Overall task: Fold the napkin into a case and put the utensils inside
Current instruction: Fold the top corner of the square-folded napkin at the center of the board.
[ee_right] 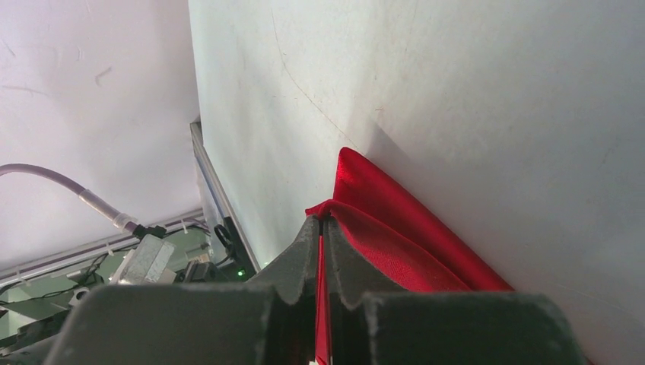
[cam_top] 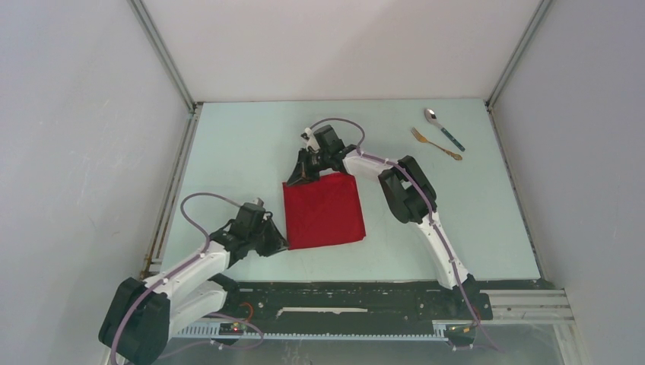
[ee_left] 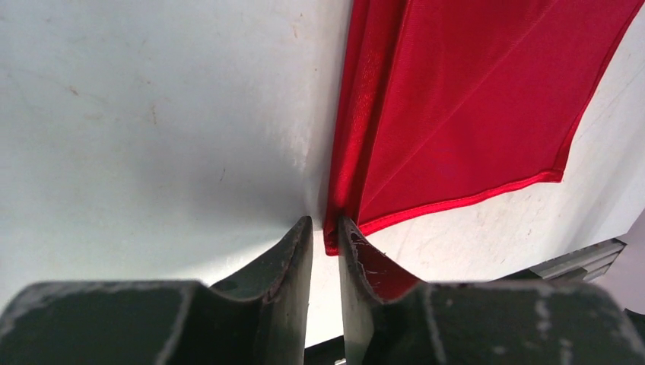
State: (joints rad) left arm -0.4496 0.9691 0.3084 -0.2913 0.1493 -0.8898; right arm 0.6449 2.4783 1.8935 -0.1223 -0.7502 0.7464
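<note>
The red napkin (cam_top: 325,213) lies flat in the middle of the table, with a doubled-over layer along its left edge (ee_left: 357,114). My right gripper (cam_top: 298,176) is at its far left corner, shut on the cloth, which runs between the jaws (ee_right: 321,220) and is lifted slightly there (ee_right: 395,243). My left gripper (cam_top: 283,242) is at the near left corner. Its jaws (ee_left: 325,224) stand a narrow gap apart; the corner sits between the tips, against the right finger only. The utensils, a teal-handled spoon (cam_top: 443,128) and a gold fork (cam_top: 436,144), lie at the far right.
White walls and metal frame rails (cam_top: 176,163) bound the pale table (cam_top: 228,144) on three sides. A black base rail (cam_top: 350,296) runs along the near edge. The right arm's links (cam_top: 411,198) stand just right of the napkin.
</note>
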